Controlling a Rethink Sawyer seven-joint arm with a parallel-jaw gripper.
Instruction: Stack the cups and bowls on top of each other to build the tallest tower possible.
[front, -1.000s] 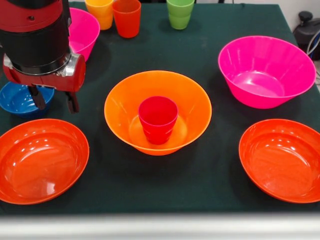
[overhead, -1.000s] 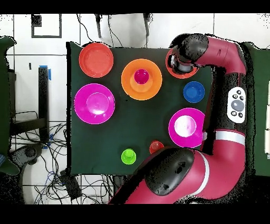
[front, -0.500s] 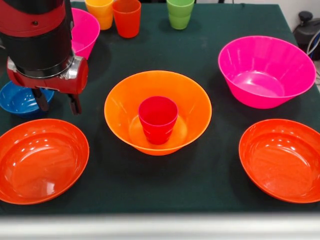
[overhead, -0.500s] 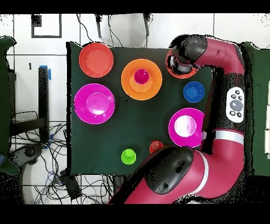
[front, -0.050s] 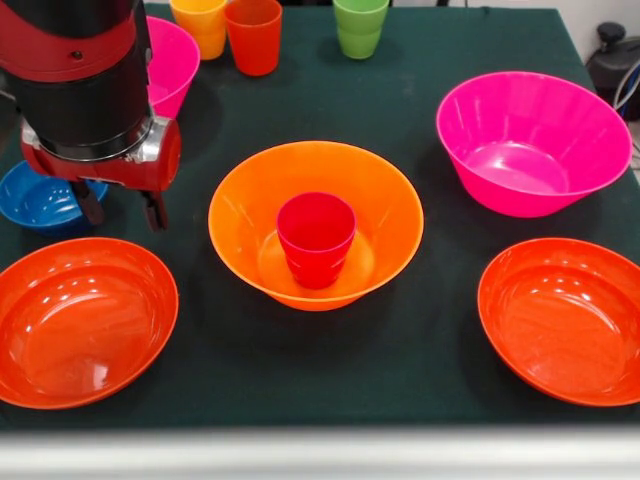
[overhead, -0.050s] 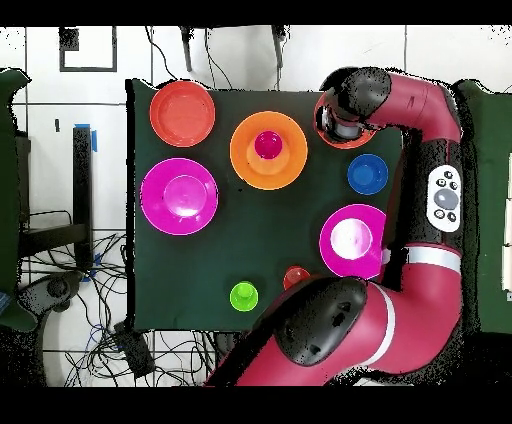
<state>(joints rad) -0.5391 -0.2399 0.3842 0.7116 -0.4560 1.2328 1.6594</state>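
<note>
A big orange bowl (front, -0.050s: 315, 222) is set in the middle of the dark green table (front, -0.050s: 330, 385), most likely so that it can be the wide bottom of the tower; a red cup (front, -0.050s: 316, 239) is stood upright inside it, mouth up, so the tower is only two pieces tall and most of the work is still to be done.

The gripper (front, -0.050s: 122, 207) is held above the left red-orange bowl (front, -0.050s: 80, 318); its two dark fingers (front, -0.050s: 155, 210) are kept apart and nothing is held between them. It is probably placed there so that bowl can be picked up next, but that is only a guess.

The other pieces are left spread out around the tower, perhaps so each can be reached without another being bumped; a pink bowl (front, -0.050s: 530, 140) and a second red-orange bowl (front, -0.050s: 565, 320) are set on the other side; a second pink bowl (front, -0.050s: 168, 62) is partly hidden behind the arm; the yellow cup (front, -0.050s: 200, 22), the orange cup (front, -0.050s: 254, 34) and the green cup (front, -0.050s: 359, 26) are stood upright in a row at the far edge, the yellow and orange ones close together.
</note>
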